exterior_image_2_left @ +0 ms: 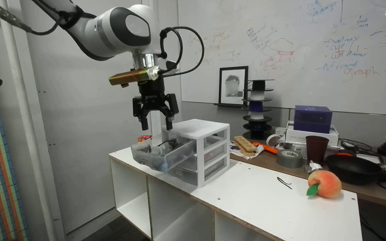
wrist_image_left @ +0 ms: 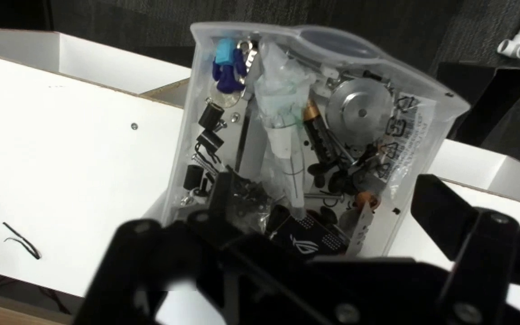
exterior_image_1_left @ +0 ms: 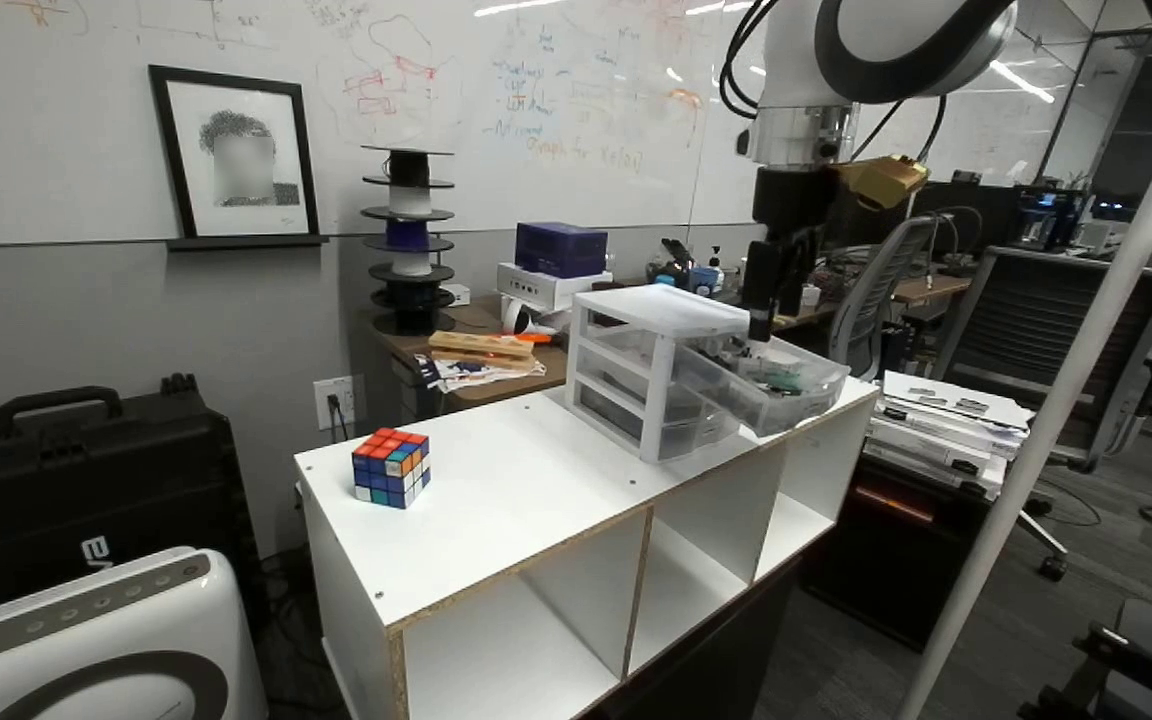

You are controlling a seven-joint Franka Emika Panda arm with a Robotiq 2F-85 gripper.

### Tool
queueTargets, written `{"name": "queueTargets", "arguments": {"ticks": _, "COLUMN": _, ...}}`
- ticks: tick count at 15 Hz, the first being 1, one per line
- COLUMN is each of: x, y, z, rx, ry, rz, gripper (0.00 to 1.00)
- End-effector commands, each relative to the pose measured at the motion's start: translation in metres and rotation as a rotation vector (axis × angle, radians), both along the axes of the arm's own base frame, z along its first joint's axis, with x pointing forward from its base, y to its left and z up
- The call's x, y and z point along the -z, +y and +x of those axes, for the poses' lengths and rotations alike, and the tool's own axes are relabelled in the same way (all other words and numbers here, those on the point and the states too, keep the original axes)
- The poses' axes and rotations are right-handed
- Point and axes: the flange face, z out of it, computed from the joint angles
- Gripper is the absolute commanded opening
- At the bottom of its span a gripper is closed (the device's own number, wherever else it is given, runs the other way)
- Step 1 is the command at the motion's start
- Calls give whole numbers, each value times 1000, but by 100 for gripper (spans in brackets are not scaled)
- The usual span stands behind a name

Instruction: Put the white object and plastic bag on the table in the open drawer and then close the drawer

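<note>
Wrist view: looks down into the drawer [wrist_image_left: 251, 29], where the white object [wrist_image_left: 289, 155] and the bag [wrist_image_left: 285, 92] lie.
Gripper [exterior_image_2_left: 157, 126]: in an exterior view it hangs above the drawer, pointing down; the pincer stands wide, its two fingers [exterior_image_2_left: 169, 124] well apart.
Drawer: pulled out from its unit [exterior_image_2_left: 201, 129], not yet pushed in; closed tiers show beneath it in both exterior views.
White object: lengthwise near the middle of the drawer, narrow tip toward the gripper.
Bag: crumpled, clear with a green tint, at the white object's wider end; whether it wraps that end cannot be told.
Wrapper [wrist_image_left: 409, 135]: clear plastic with printed recycling marks, along one side of the drawer; which plastic the task means cannot be told.
Battery [wrist_image_left: 318, 133]: copper and black, slanted between the white object and the disc [wrist_image_left: 355, 99].
Disc: round metal, lying near the drawer's front.
Figure [wrist_image_left: 227, 74]: blue and purple, in a front corner of the drawer.
Black piece [wrist_image_left: 305, 237]: in the drawer, white emblem on it, partly hidden by the gripper.
Table [exterior_image_2_left: 256, 201]: white and boxy, bearing the unit.
Cube [exterior_image_1_left: 392, 468]: on the table, well apart from the unit.
Peach [exterior_image_2_left: 325, 184]: on the table near a corner, green leaf at its side.
Strips [wrist_image_left: 26, 243]: thin, black, on the table between unit and peach.
</note>
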Motion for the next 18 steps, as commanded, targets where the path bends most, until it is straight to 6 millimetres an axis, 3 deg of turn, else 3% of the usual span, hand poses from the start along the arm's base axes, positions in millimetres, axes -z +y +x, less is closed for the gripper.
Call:
{"name": "queueTargets", "arguments": {"ticks": 1, "x": -17, "y": 17, "z": -44, "rx": 32, "ry": 32, "rz": -6, "gripper": 100}}
{"name": "queueTargets", "arguments": {"ticks": 6, "x": -9, "y": 31, "z": -111, "rx": 40, "ry": 51, "rz": -31, "gripper": 100}}
{"name": "queueTargets", "arguments": {"ticks": 9, "x": 3, "y": 25, "z": -141, "rx": 58, "ry": 32, "rz": -40, "gripper": 100}}
{"name": "queueTargets", "arguments": {"ticks": 13, "x": 22, "y": -8, "z": -144, "rx": 87, "ry": -43, "rz": -30, "gripper": 100}}
{"name": "queueTargets", "arguments": {"ticks": 18, "x": 48, "y": -57, "z": -122, "rx": 165, "ry": -78, "rz": 10, "gripper": 100}}
